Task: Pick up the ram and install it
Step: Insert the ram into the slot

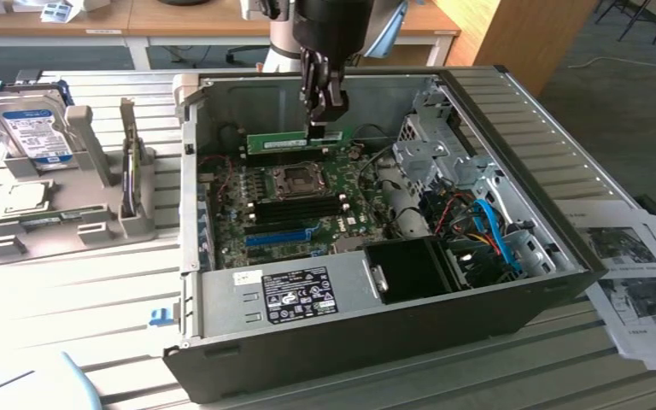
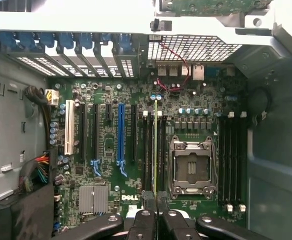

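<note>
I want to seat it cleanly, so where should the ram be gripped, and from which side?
Pinch the ram across its two flat faces along the top long edge, coming from above. It is a thin stick standing on edge, so this leaves its bottom edge free. The hand is shut on it that way now.

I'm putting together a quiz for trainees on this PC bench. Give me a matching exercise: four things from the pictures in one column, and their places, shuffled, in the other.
Things
1. long thin green ram stick
2. boxy silver hard drive with a blue-white label
3. bright blue plastic slot strip
4. printed white paper sheets

Places
A. flat on the slatted table, at the exterior view's right of the open computer case
B. held in the black gripper, over the motherboard
C. upright in the grey rack, outside the case
D. fixed on the motherboard

Pairs: 1-B, 2-C, 3-D, 4-A
</note>
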`<move>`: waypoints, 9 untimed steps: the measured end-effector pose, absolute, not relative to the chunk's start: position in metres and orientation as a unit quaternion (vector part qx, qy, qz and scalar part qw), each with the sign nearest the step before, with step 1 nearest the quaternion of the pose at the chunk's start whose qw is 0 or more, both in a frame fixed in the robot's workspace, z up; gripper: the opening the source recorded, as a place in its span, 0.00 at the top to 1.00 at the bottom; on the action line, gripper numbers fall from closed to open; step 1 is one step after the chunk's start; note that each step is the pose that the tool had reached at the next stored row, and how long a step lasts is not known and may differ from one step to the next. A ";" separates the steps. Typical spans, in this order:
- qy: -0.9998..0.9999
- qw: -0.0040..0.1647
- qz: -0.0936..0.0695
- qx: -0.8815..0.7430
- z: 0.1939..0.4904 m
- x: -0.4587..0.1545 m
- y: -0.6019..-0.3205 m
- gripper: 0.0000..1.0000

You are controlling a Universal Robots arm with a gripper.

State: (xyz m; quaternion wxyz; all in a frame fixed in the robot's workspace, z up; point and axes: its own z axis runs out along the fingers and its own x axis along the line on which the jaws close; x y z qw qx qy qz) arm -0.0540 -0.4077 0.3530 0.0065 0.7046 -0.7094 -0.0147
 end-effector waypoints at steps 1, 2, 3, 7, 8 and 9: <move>-0.709 0.006 -0.015 0.705 0.352 -0.054 -0.408 0.89; -0.709 0.006 -0.015 0.705 0.351 -0.054 -0.408 0.89; -0.709 0.006 -0.015 0.705 0.350 -0.054 -0.408 0.89; -0.709 0.006 -0.015 0.705 0.346 -0.054 -0.408 0.89; -0.709 0.006 -0.015 0.705 0.345 -0.054 -0.408 0.89; -0.709 0.006 -0.015 0.705 0.344 -0.054 -0.408 0.89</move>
